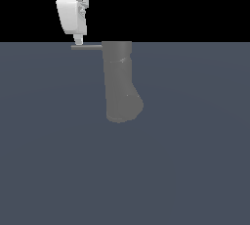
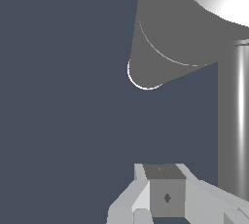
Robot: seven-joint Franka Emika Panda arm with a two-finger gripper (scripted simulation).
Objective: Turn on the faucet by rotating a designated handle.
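Exterior view: a thick grey faucet (image 1: 119,82) stands mid-scene on a flat blue-grey floor (image 1: 195,170); its thin handle (image 1: 87,47) juts toward the exterior view's left; the white gripper (image 1: 78,39) hangs with its tip at the rod's outer end, contact likely; whether its fingers are spread cannot be told. The turn seems hardly begun. Open room lies all round the handle; only the column blocks one side.

exterior: distant, sees whole faucet (image 1: 119,82) | wrist: close beside handle (image 2: 237,121) | shared: faucet, handle
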